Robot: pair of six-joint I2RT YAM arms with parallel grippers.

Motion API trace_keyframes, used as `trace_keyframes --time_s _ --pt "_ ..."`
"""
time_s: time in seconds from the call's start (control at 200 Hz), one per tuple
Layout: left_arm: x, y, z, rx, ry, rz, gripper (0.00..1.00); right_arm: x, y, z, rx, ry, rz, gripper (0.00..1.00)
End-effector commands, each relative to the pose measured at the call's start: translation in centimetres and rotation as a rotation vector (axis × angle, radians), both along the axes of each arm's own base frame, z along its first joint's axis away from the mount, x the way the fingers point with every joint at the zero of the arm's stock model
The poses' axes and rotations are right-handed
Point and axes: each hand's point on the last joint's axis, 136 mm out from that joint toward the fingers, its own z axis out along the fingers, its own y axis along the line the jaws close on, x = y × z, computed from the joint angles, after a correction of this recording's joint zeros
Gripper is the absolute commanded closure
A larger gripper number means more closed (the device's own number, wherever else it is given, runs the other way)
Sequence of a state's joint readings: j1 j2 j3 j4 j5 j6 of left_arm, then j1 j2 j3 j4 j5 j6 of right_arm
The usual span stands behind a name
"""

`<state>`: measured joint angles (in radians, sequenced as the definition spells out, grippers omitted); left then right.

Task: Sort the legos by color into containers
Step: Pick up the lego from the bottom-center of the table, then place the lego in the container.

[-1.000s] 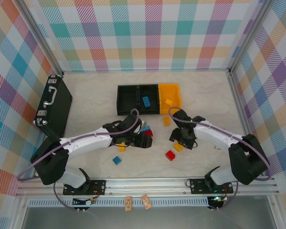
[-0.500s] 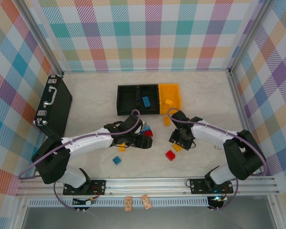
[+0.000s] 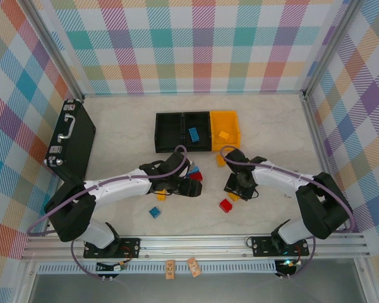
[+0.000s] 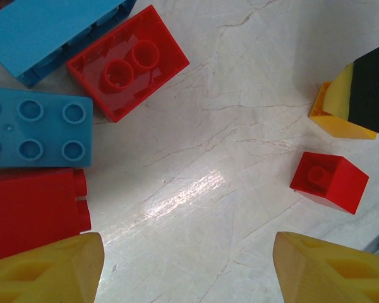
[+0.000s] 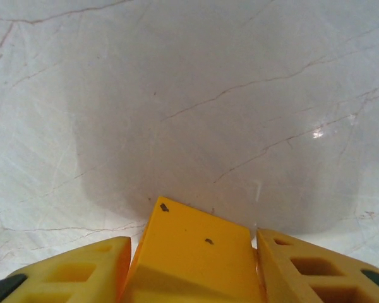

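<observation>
The right gripper (image 3: pixel 240 188) sits low against the table, clamped on a yellow brick (image 5: pixel 192 252); I judge this the pick-up step for yellow. Next it needs to lift clear and carry toward twelve o'clock to the yellow bin (image 3: pixel 224 117), letting go above it. The left gripper (image 4: pixel 186 259) hangs with fingers apart over bare table; a red brick (image 4: pixel 127 62) and a blue brick (image 4: pixel 31 126) lie at its ten o'clock.
</observation>
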<state>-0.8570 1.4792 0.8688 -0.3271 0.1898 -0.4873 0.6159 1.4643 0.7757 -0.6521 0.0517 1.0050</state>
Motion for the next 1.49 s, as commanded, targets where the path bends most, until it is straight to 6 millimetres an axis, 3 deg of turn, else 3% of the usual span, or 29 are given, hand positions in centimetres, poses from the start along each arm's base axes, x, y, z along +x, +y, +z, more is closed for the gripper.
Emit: trace_keyframes --time_s 0.0,0.28,0.505,0.805,1.1,1.49 --pt "0.4 -0.8 0.8 -0.021 -0.022 0.006 0.29 0.0 0.0 0.5 -0.006 -0.008 0.016 0.63" --pt "1.0 0.0 1.5 -0.011 -0.055 0.058 0.29 4.0 0.3 4.4 -0.053 -0.138 0.092 0.67" --pt "2.0 0.7 3.1 -0.018 -0.097 0.116 0.29 9.9 0.2 9.1 -0.069 -0.274 0.121 0.67" --pt "3.2 1.5 4.4 -0.027 -0.123 0.180 0.29 19.2 0.0 11.9 -0.089 -0.350 0.121 0.66" --pt "3.9 2.1 5.1 -0.039 -0.121 0.213 0.28 25.7 1.0 10.8 -0.098 -0.325 0.114 0.65" --pt "3.9 2.6 4.8 -0.033 -0.115 0.231 0.28 29.6 1.5 7.9 -0.137 -0.274 0.122 0.63"
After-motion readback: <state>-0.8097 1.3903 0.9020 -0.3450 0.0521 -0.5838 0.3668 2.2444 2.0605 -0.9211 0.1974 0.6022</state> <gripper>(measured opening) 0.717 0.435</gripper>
